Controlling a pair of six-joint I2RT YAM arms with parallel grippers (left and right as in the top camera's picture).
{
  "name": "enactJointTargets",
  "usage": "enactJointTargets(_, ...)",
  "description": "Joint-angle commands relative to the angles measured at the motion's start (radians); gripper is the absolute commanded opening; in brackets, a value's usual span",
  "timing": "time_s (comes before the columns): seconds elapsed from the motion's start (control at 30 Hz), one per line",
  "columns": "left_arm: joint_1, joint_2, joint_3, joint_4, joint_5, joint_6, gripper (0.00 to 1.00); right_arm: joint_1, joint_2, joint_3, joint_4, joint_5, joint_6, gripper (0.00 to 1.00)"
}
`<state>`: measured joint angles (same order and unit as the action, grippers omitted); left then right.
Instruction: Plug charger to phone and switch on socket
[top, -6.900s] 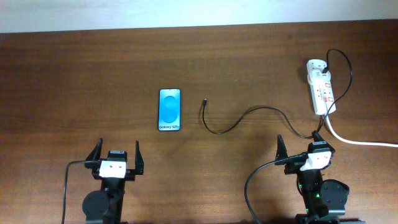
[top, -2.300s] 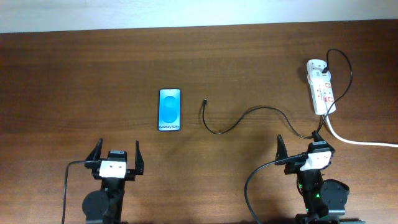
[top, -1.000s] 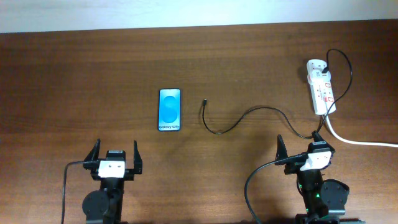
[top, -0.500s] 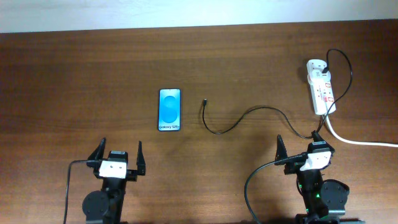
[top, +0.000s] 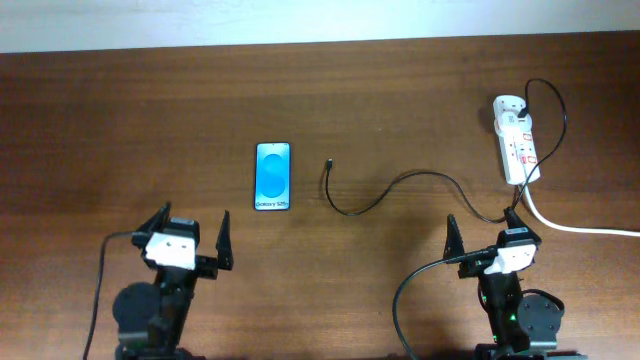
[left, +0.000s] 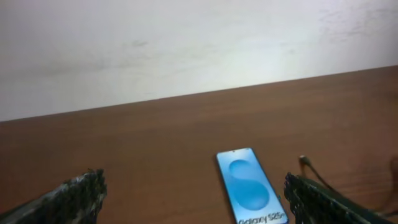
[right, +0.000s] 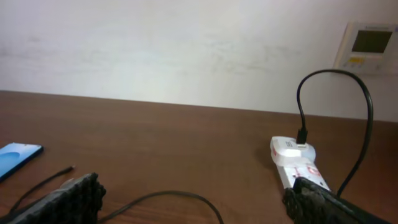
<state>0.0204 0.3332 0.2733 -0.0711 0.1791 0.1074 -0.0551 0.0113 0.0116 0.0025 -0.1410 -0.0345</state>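
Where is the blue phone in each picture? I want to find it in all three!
Overhead: the flat, black-rimmed phone with the blue screen lies left of centre.
Left wrist: the phone is low, right of centre.
Right wrist: only a corner of the phone, at the left edge.
Shared landmark: the thin black cable's small plug, just right of it.

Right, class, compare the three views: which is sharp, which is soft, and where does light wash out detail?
Overhead: even light and sharp, the phone screen bright without glare. Left wrist: soft throughout, with the pale wall washed out. Right wrist: also soft, and the top of the socket is blown out to white.
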Motion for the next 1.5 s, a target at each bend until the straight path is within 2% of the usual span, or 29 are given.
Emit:
enactJointTargets(0.0, 0.007, 0.109, 0.113, -0.023, 0.069, -0.013, 0.99, 0.009, -0.008, -0.006, 0.016, -0.017, -0.003, 0.98)
enactJointTargets(0.33, 0.006, 0.374, 0.348, -0.183, 0.097, -0.013, 0.99, 0.009, -0.005, 0.040, 0.017, -0.032, -0.002, 0.98)
enactJointTargets(0.63, 0.006, 0.592, 0.557, -0.319, 0.122, -0.013, 0.99, 0.009, 0.127, 0.232, -0.076, -0.045, -0.003, 0.98)
enactJointTargets(0.83, 0.006, 0.627, 0.575, -0.367, 0.121, -0.012, 0.99, 0.009, 0.282, 0.370, -0.118, -0.097, -0.002, 0.98)
enactJointTargets(0.93, 0.006, 0.628, 0.575, -0.421, 0.086, -0.002, 0.99, 0.009, 0.398, 0.490, -0.205, -0.116, -0.003, 0.98)
enactJointTargets(1.2, 0.006, 0.629, 0.575, -0.416, 0.087, -0.002, 0.99, 0.009, 0.634, 0.745, -0.419, -0.217, -0.003, 0.98)
enactJointTargets(1.47, 0.006, 0.694, 0.601, -0.411, 0.090, -0.040, 0.99, 0.009, 0.740, 0.873, -0.532, -0.298, -0.003, 0.98)
